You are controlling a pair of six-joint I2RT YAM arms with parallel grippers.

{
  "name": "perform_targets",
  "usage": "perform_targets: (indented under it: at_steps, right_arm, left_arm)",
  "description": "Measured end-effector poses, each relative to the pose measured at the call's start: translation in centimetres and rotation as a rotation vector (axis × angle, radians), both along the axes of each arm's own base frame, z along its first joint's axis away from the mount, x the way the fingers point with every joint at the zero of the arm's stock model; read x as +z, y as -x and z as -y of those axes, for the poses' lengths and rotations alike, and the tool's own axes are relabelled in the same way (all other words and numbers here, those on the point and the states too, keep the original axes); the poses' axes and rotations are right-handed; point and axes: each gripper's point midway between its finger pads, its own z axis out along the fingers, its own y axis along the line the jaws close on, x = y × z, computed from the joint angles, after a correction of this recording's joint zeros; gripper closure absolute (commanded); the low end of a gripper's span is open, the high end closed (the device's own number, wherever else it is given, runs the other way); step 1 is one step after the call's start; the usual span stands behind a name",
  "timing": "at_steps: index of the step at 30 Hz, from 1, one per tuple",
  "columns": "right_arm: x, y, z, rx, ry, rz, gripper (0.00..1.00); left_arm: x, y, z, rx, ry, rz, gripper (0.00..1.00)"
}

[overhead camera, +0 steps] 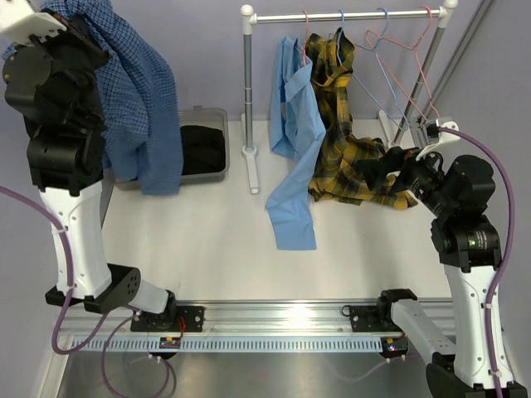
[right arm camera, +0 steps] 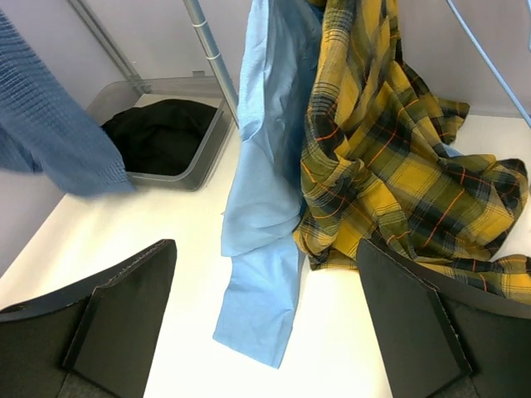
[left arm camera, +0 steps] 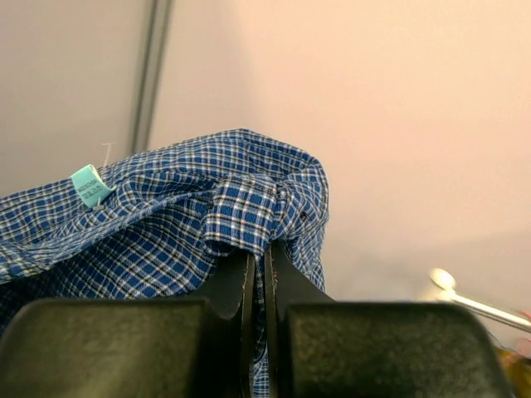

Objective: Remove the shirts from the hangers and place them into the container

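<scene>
My left gripper (left arm camera: 259, 249) is raised high at the far left and shut on a fold of the dark blue check shirt (overhead camera: 137, 91). The shirt drapes down over the left part of the grey container (overhead camera: 217, 112). A black shirt (overhead camera: 202, 148) lies in the container. The light blue shirt (overhead camera: 294, 141) and the yellow plaid shirt (overhead camera: 348, 141) hang from hangers (overhead camera: 309, 33) on the rail, their tails lying on the table. Two bare hangers (overhead camera: 398, 58) hang further right. My right gripper (right arm camera: 265, 249) is open well over the table, facing both hanging shirts, with nothing between its fingers.
The silver rail (overhead camera: 348, 15) runs across the back on a grey post (overhead camera: 249, 91) with a foot on the table right of the container. A second slanted leg (overhead camera: 431, 83) stands behind my right arm. White table (overhead camera: 216, 240) lies in front.
</scene>
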Motion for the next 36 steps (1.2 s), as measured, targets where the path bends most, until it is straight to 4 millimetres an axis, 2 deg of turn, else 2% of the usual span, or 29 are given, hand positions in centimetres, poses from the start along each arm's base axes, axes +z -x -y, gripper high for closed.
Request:
perform_targets:
  at_steps: [3,6,11,14,18,25,29,32,36]
  right_arm:
    - [0.1,0.3,-0.2,0.011,-0.002,0.005,0.01]
    - [-0.1,0.5,-0.4,0.025,-0.003,0.002,0.01]
    - [-1.0,0.2,-0.6,0.037,-0.002,-0.022,0.01]
    - [-1.6,-0.1,-0.7,0.037,-0.001,-0.04,0.01]
    - [-2.6,-0.8,-0.7,0.037,0.001,-0.072,0.01]
    - [-3.4,-1.1,-0.7,0.038,0.005,-0.095,0.01]
    - [-3.5,-1.2,-0.7,0.038,0.011,-0.095,0.01]
    - [-3.6,-1.3,-0.7,0.038,0.012,-0.099,0.0]
    - [-3.8,-1.4,-0.7,0.039,0.015,-0.105,0.01]
  left_arm:
    - [-0.7,-2.5,-1.8,0.049,-0.029,0.003,1.0]
    - [-2.7,-5.8,-3.4,0.071,-0.049,-0.02,1.0]
    - [-8.9,-12.1,-4.9,0.024,-0.059,-0.11,1.0]
    - [-14.7,-15.6,-5.3,-0.021,-0.043,-0.204,1.0]
    - [-23.3,-18.5,-4.5,-0.088,-0.004,-0.348,1.0]
    - [-39.6,-21.8,-2.6,-0.2,0.114,-0.644,1.0]
    - [-48.7,-22.2,-1.4,-0.242,0.183,-0.827,1.0]
    - [-53.3,-21.9,-0.7,-0.252,0.201,-0.934,1.0]
    - [-56.6,-21.3,1.0,-0.274,0.204,-1.024,1.0]
